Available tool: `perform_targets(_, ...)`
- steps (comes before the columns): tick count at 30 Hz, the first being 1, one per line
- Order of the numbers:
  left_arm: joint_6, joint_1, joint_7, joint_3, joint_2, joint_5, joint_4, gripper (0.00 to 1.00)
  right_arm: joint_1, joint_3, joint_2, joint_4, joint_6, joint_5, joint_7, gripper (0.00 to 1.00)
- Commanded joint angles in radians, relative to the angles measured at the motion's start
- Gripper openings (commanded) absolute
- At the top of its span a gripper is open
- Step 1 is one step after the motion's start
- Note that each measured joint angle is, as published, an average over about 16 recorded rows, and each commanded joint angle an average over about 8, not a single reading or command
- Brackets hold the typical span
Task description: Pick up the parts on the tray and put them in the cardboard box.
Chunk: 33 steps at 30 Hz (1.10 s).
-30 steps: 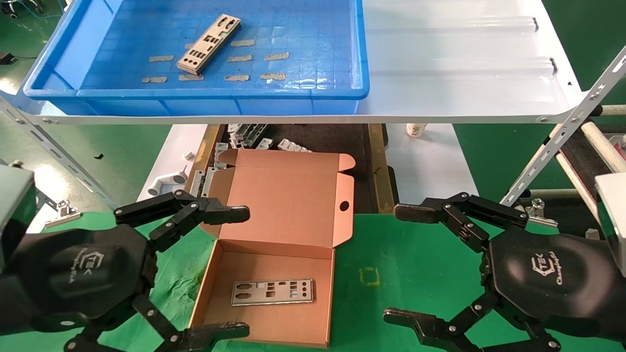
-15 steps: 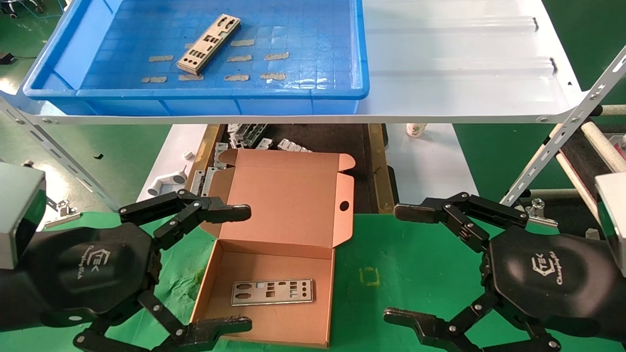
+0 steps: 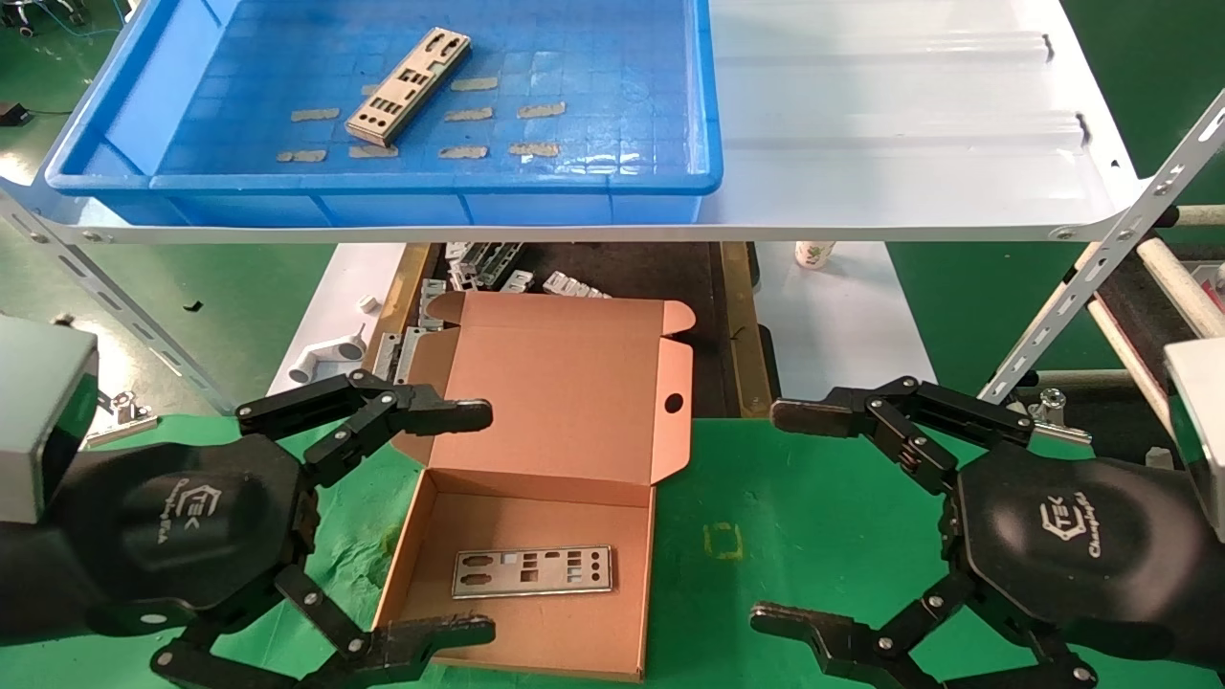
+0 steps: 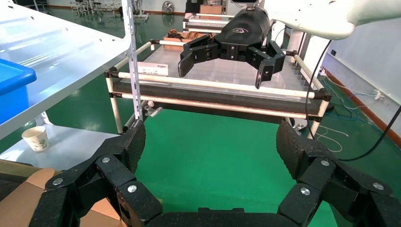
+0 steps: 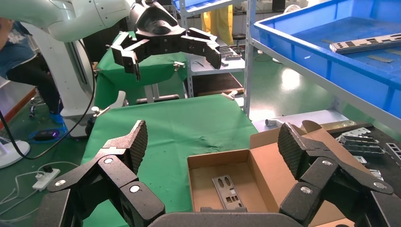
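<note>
One silver punched metal part (image 3: 409,86) lies aslant in the blue tray (image 3: 593,182) on the white shelf; it also shows in the right wrist view (image 5: 366,43). A second part (image 3: 532,571) lies flat in the open cardboard box (image 3: 498,517), also seen in the right wrist view (image 5: 228,191). My left gripper (image 3: 469,522) is open and empty, its fingers straddling the box's left side. My right gripper (image 3: 790,517) is open and empty over the green mat right of the box.
The box lid (image 3: 565,392) stands open toward the shelf. Grey brackets (image 3: 488,263) lie in a dark bin behind the box. A white shelf (image 3: 909,134) spans above, with a slanted support strut (image 3: 1101,258) at the right. A paper cup (image 3: 813,254) stands under the shelf.
My left gripper has shifted slightly right and forward along the box's left side. The right gripper and both parts have not moved.
</note>
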Motion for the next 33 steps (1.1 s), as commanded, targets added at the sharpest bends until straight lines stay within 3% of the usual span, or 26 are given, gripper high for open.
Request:
perform_targets(1,0.0,0.0,0.0,0.001,0.0,0.0,0.001,1.0,0.0,0.0,0.0,0.0,0.0,0.0,0.0,1.0)
perform_targets(33,0.0,-0.002,0.002,0.003,0.002,0.002,0.004,1.0,0.0,0.0,0.0,0.0,0.0,0.0,0.0,1.0)
